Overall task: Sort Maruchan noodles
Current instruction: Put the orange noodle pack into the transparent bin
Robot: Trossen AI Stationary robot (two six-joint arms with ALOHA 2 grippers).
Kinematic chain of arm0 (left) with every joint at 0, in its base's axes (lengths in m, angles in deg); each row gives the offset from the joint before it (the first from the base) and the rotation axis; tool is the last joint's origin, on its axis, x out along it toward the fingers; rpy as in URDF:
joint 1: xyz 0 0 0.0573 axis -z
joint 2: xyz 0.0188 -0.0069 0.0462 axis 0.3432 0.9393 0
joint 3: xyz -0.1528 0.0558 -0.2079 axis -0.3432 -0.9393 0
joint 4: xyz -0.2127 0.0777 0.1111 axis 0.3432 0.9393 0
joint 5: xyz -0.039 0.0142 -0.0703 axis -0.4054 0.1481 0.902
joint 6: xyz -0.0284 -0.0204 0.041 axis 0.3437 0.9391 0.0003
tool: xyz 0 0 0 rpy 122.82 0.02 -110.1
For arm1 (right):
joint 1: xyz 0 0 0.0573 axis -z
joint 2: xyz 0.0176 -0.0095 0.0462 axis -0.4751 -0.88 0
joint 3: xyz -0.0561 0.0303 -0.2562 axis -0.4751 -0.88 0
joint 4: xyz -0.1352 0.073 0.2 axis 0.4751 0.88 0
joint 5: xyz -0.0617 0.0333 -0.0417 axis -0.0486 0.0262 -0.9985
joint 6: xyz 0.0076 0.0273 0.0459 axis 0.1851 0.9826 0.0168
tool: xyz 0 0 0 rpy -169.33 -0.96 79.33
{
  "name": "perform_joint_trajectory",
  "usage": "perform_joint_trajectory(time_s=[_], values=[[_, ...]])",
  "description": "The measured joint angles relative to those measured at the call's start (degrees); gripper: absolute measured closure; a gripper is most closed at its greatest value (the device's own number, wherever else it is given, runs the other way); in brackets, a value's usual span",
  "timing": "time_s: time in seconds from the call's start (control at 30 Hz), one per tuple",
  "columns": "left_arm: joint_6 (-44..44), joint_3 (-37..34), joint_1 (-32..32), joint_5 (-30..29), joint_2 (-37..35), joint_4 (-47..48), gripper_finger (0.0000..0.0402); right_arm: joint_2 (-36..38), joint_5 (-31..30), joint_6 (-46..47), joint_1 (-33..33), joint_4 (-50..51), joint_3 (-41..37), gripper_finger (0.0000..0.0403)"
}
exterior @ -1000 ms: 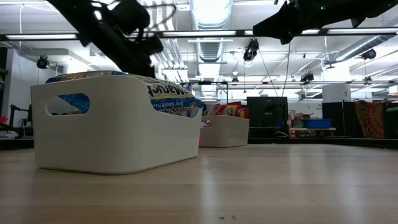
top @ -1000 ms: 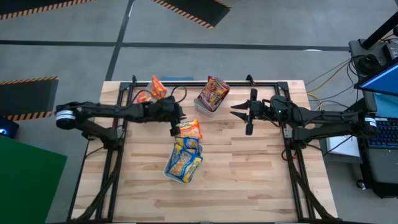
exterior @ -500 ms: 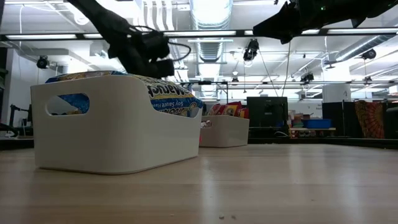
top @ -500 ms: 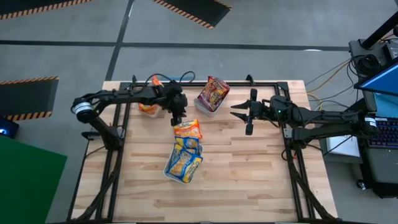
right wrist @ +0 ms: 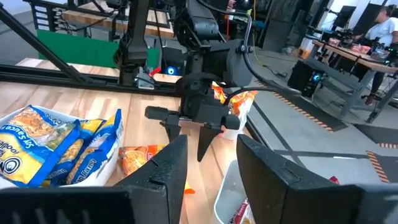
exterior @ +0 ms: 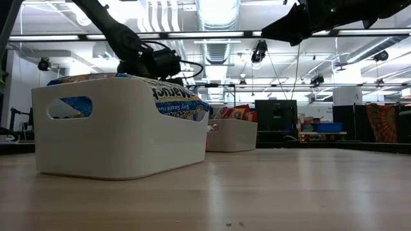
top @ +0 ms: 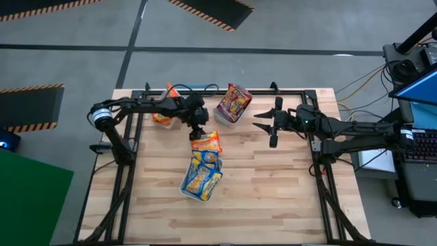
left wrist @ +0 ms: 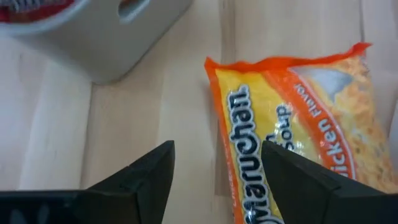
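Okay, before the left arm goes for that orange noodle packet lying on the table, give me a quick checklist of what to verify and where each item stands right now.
1. Left claw open: ok, its fingers stand apart.
2. Left claw empty: ok, nothing between the fingers.
3. Left claw lined up over the orange packet: not ok, the left wrist view shows the packet off to one side, under only one finger.
4. Packet free to lift: ok, it lies flat on the table, beside the bin of blue-and-yellow packets.
5. Right claw out of the way: ok, it hangs apart, near the bin of dark red packets.
6. Right claw empty: ok.
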Motion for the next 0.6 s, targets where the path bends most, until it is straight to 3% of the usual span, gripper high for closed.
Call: perform_joint_trajectory(time_s=[0.6], values=[[0.56,-0.22,0.0,3.03,5.7,-3.76,0.0208,0.0,-0.02,0.56,0.0,0.29,0.0,0.0269]])
